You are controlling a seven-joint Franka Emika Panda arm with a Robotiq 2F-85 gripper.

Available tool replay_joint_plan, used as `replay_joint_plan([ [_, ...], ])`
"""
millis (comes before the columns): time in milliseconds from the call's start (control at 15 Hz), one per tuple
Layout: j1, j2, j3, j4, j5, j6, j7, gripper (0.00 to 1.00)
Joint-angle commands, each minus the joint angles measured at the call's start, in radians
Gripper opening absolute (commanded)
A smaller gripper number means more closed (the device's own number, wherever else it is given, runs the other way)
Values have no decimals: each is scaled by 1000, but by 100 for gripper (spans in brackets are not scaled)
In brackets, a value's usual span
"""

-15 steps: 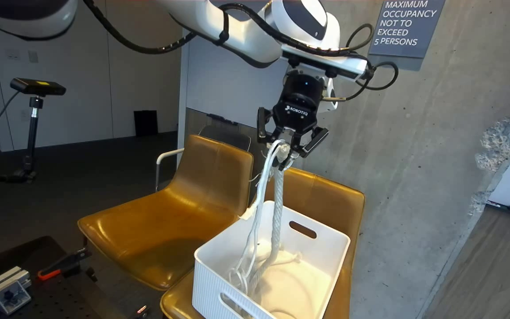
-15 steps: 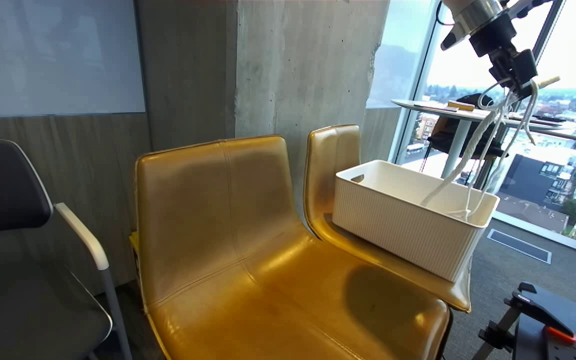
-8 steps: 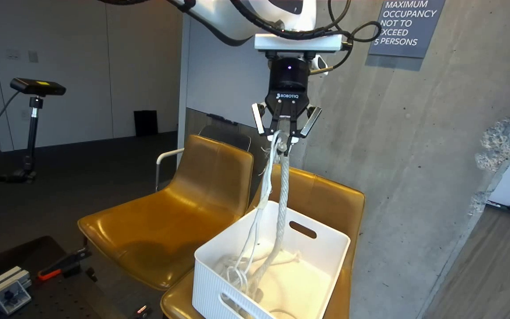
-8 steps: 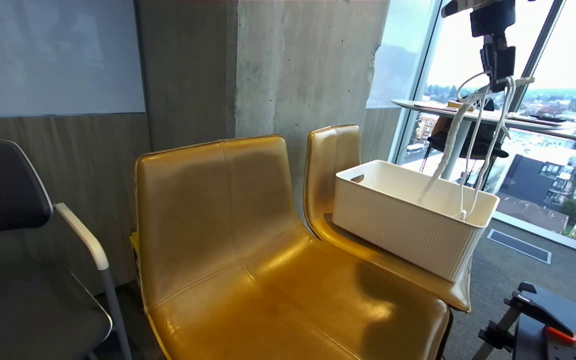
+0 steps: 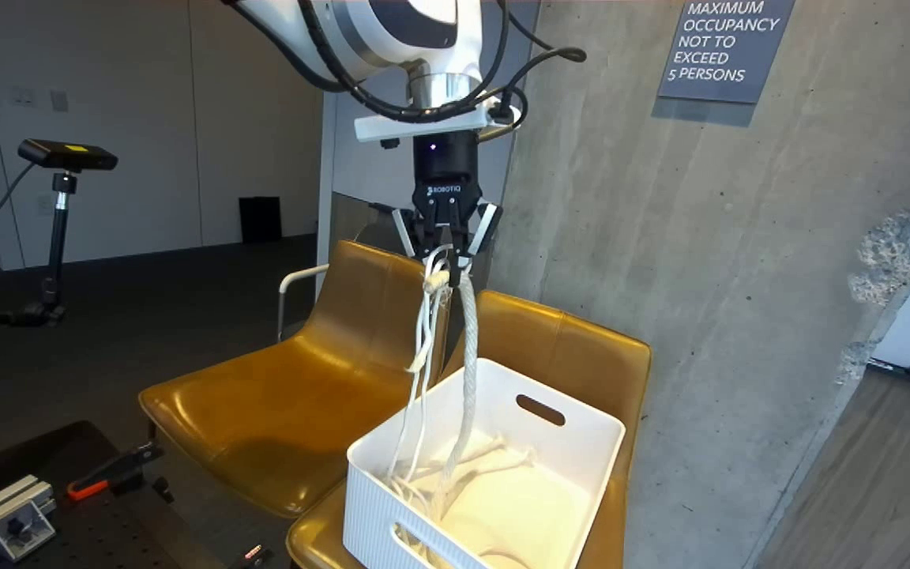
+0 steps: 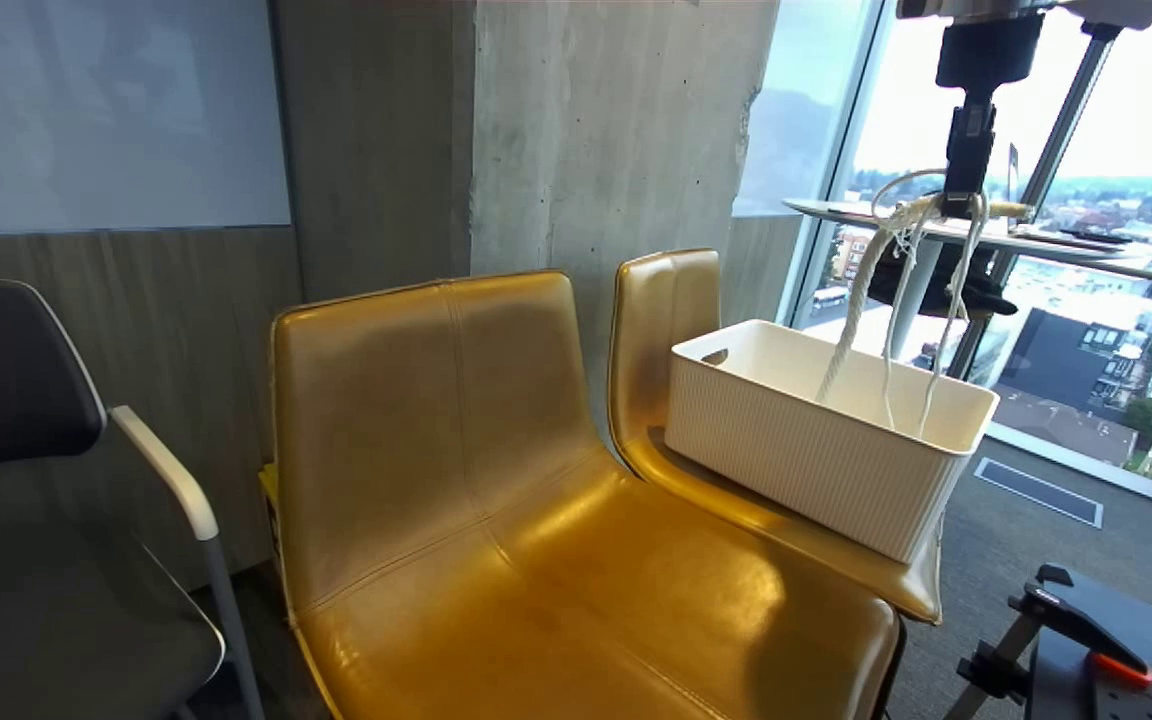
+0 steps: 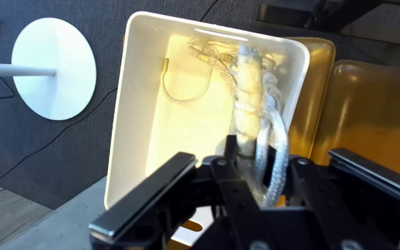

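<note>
Pinching white rope bundle (image 5: 468, 328) near its top w/ gripper (image 5: 445, 265), closed firmly on it and aimed down at a slight tilt, at upper ctr of frame in an exterior view. See thick strand (image 5: 470, 375) dropping from grip, long axis approx. vert., then bending to lower L inside white box (image 5: 368, 506). See thinner cords (image 5: 425, 320) hanging alongside, also near vert., slanting a bit to lower L.

In an exterior view, find bundle at upper R of frame: sloping down-L from grip into box, w/ pale stub (image 6: 1011, 210) sticking out roughly horiz. to R.

In wrist view, see thick taped end (image 7: 248, 100) just R of ctr, long axis near vert. there, tip toward top of frame, w/ looped cord (image 7: 280, 152) curving beside it. Farther down, in box's upper R part, see more tangled rope (image 7: 221, 66); L of that, on box floor, bent cord (image 7: 186, 101) in U shape, opening toward top.

Find box on brown chair (image 5: 573, 332), beside second brown chair (image 5: 297, 379) to its L. Can't tell exact no. of strands in grip.
</note>
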Motion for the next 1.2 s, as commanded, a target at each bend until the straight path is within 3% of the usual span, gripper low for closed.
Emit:
replay_joint_plan([
  [0,16,-112,0,-255,-72,183,160,4],
  [333,-9,-168,-30,-571,-280,435,358,4],
  [467,-33,-157,-53,-616,-389,500,421,4],
  [733,-68,-97,-87,-535,-522,552,470,4],
  [1133,-61,93,-84,-281,-480,604,464,4],
])
